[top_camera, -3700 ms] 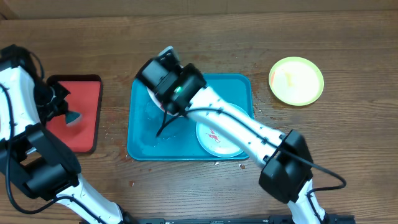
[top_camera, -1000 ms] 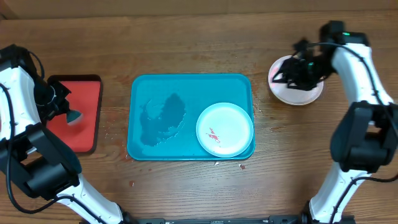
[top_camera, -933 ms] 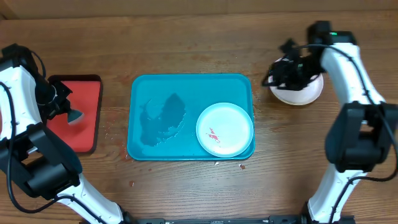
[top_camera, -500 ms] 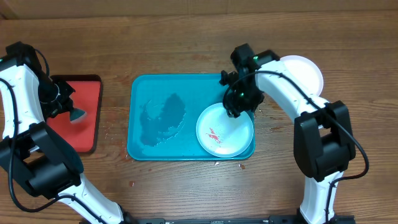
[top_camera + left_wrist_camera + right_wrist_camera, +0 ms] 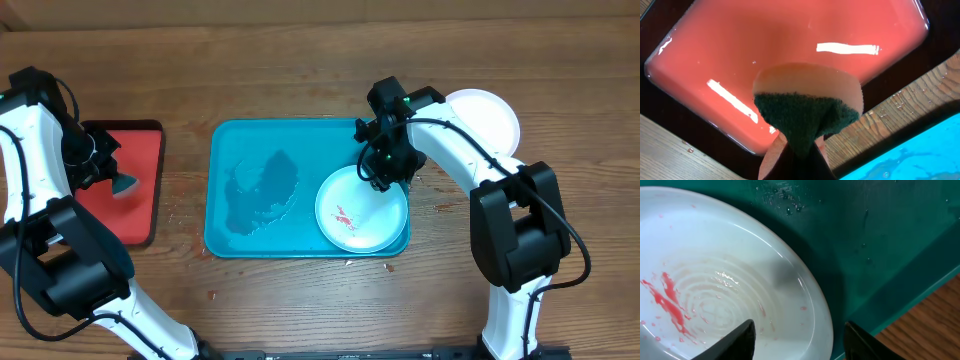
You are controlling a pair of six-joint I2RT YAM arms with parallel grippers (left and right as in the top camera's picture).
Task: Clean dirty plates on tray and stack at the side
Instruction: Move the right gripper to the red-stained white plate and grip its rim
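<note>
Overhead, a pale red-smeared plate (image 5: 361, 208) lies in the lower right corner of the teal tray (image 5: 240, 140). The right claw (image 5: 385, 168) hangs at the plate's upper right rim with its fingers apart. In its wrist view, the rim lies between them. This arm is by far the nearer. At far left, the left claw (image 5: 108, 176) is clamped on a sponge (image 5: 807, 110) above the red tray (image 5: 790, 45). A white plate (image 5: 490, 112) rests on the counter (image 5: 300, 300), upper right.
</note>
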